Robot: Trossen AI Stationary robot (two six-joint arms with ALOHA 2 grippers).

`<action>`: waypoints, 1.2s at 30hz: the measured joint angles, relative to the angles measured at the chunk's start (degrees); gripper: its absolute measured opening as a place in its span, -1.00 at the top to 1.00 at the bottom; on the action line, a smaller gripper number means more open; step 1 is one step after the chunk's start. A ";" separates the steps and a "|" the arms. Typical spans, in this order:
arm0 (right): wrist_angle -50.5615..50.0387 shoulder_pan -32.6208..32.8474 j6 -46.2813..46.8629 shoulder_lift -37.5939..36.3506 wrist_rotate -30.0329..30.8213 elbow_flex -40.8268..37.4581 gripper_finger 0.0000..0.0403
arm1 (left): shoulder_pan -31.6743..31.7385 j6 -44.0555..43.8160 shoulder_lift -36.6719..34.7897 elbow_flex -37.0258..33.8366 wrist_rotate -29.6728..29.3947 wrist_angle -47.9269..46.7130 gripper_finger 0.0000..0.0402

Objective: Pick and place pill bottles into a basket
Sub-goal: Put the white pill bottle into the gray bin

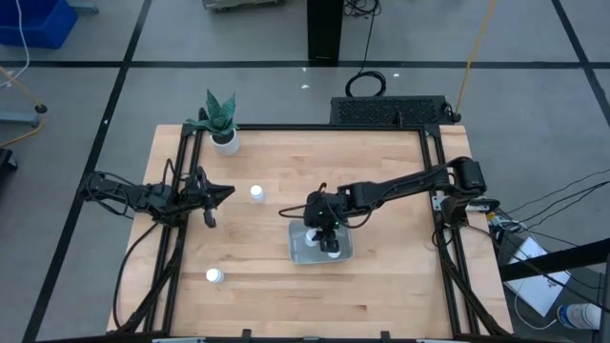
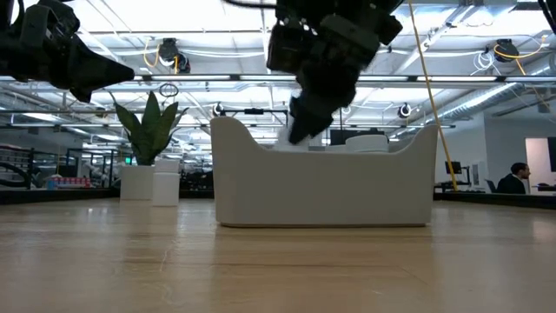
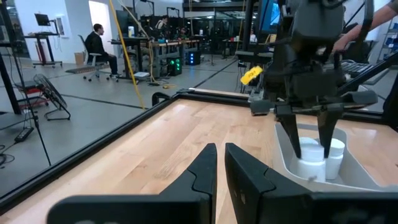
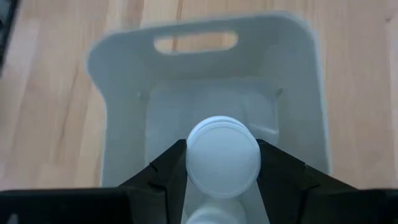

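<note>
Claw over basket, bottle in its grip

Right claw hangs above the shallow pale grey plastic basket near the middle of the light wooden bench, its fingers closed on a small white capped pill bottle; more white bottles stand in the basket beneath. Left claw waits at the bench's left side, fingers nearly together and empty, a loose bottle just beside it and another near the front edge

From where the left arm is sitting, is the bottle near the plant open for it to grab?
Probably yes. That pill bottle stands alone on bare wood just ahead of the left gripper, and the right gripper is busy over the basket.
</note>
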 joint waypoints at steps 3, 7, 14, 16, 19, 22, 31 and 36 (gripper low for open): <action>-1.18 0.00 -0.90 0.08 0.03 -0.20 0.28 | 0.01 0.00 0.02 0.00 0.02 0.00 0.81; -0.23 0.00 -0.92 -0.03 0.07 -0.09 0.28 | 0.02 0.06 0.00 0.00 0.02 -0.02 0.81; -0.36 -0.18 -1.79 -0.03 0.30 -0.09 0.28 | 0.00 0.11 0.02 0.00 0.02 -0.02 0.81; -0.36 -0.64 -2.08 -0.03 0.71 -0.09 0.28 | 0.00 0.11 0.00 0.00 0.02 -0.02 0.81; -1.13 -1.32 -2.65 -0.03 1.76 -0.09 0.28 | 0.02 0.11 0.00 0.00 0.02 -0.02 0.81; -1.10 -1.82 -3.23 -0.03 1.80 -0.09 0.28 | 0.00 0.09 0.00 0.00 0.04 -0.02 0.81; -2.01 -2.62 -3.78 -0.03 1.64 -0.10 0.28 | 0.01 0.09 0.01 0.00 0.04 -0.04 0.81; -0.85 -2.23 -3.73 -0.03 1.55 -0.11 0.28 | 0.01 0.09 0.01 0.00 0.07 -0.04 0.81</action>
